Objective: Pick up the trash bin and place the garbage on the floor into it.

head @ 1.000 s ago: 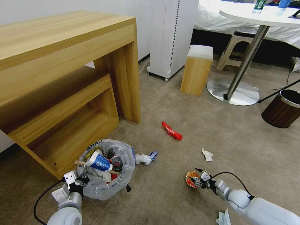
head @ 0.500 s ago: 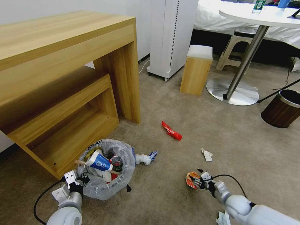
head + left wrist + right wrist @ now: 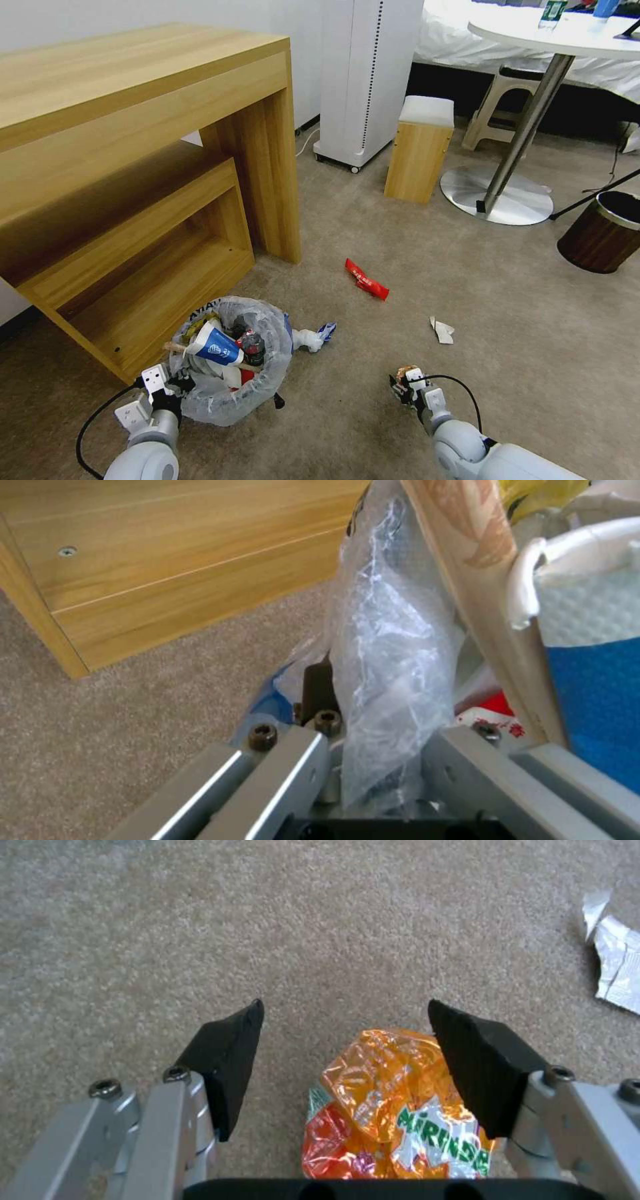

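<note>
- The left gripper [image 3: 175, 385] sits at the head view's 7 o'clock, clamped on the near rim of the trash bin [image 3: 267, 373]; in the left wrist view its fingers [image 3: 319, 690] pinch the crinkled clear bag liner [image 3: 393, 665] between them.
- The trash bin stands on the beige carpet floor [image 3: 520, 320] just in front of the wooden desk [image 3: 133, 167], at about 7 o'clock from the view's centre.
- Inside the bin lie a blue-white paper cup [image 3: 215, 345], a wooden stick [image 3: 175, 347], a dark-capped bottle [image 3: 253, 347] and a bit of red wrapper [image 3: 244, 377].
- A crumpled tissue with a blue scrap [image 3: 310, 339] lies on the carpet touching the bin's rim at its 2 o'clock side.
- The right gripper [image 3: 405, 385] is low over the floor at the head view's 5 o'clock, fingers released and spread wide.
- In the right wrist view the orange Mirinda wrapper [image 3: 393, 1110] lies on the carpet between the two black pads [image 3: 223, 1060], nearer one pad than the other; whether it touches that pad I cannot tell.
- A red wrapper [image 3: 366, 279] lies on the floor at 12 o'clock from the right gripper, well apart from it.
- A white paper scrap [image 3: 441, 330] lies at the gripper's 1 o'clock, near.
- A brown cylindrical bin with a metal rim [image 3: 603, 233] stands at the head view's 3 o'clock, beside the round table's steel base [image 3: 497, 197].
</note>
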Tool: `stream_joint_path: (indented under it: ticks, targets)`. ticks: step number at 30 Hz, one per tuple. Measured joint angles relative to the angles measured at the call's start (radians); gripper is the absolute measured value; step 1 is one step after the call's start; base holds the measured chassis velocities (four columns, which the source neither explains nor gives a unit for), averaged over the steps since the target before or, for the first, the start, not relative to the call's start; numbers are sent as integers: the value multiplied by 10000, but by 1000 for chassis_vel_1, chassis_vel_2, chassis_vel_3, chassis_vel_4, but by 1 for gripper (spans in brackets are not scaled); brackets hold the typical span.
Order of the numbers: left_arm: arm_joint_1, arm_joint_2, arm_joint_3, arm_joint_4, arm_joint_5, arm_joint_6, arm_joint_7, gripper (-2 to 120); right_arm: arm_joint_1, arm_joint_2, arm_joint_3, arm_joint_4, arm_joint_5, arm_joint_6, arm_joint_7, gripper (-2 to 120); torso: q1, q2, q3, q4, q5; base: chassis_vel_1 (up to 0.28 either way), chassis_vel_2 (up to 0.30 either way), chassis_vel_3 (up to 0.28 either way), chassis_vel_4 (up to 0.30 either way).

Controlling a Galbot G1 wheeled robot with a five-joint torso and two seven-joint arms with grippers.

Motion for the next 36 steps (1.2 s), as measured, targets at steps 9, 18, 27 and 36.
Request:
stream_joint_path:
  ticks: [9,18,27,36]
  targets:
    - [41,-69,4,-4,43,-10,23,1,-29,330,-35,-189,525,-384,215,65,0,0,0,0,3,0,0,0,0]
    - [-9,-81,31,82,67,-25,36,1,-198,566,146,-230,855,-794,798,61,0,0,-1,1,5,0,0,0,0]
    - [-51,-129,76,192,143,-62,85,1,-300,558,370,-274,996,-821,869,53,-1,0,-1,1,5,0,0,0,0]
    - [-66,-125,107,276,187,-80,131,1,-433,535,568,-204,1062,-864,878,52,-1,1,0,1,5,0,0,0,0]
